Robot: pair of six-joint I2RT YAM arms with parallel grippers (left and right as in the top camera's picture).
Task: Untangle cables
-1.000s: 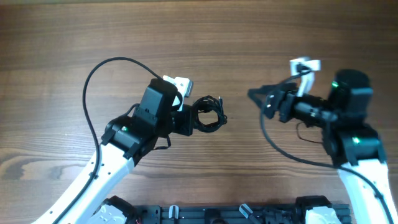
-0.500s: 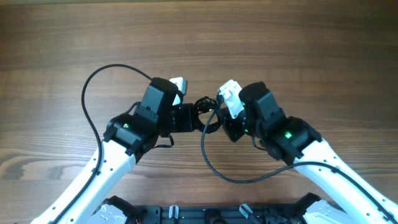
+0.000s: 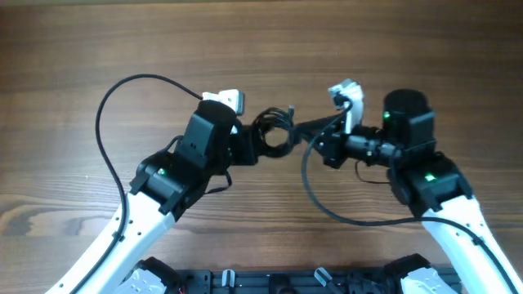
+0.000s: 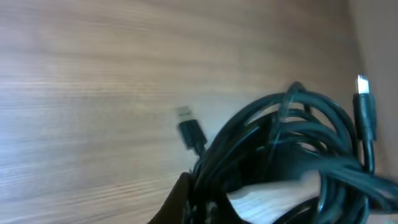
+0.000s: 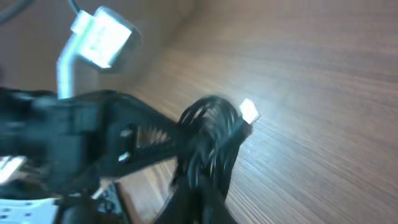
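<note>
— Bare brown wooden table, nothing over it but the two arms and a knot of black cables. See the right pincer? A second ago it stood open, well off to its own side.
— And now it's clenched, just beside the other one.
— Right. It went in to the knot of cables, bit down, and has drawn back a little. Its tips are right at the knot.
— And the left pincer?
— Clamped on the knot throughout, with the bundle right at its tips. One plug sticks out loose beside it.
— So the untangling has begun?
— Barely, I'd say. No strand is coming out, and the loops look as tight as ever.
</note>
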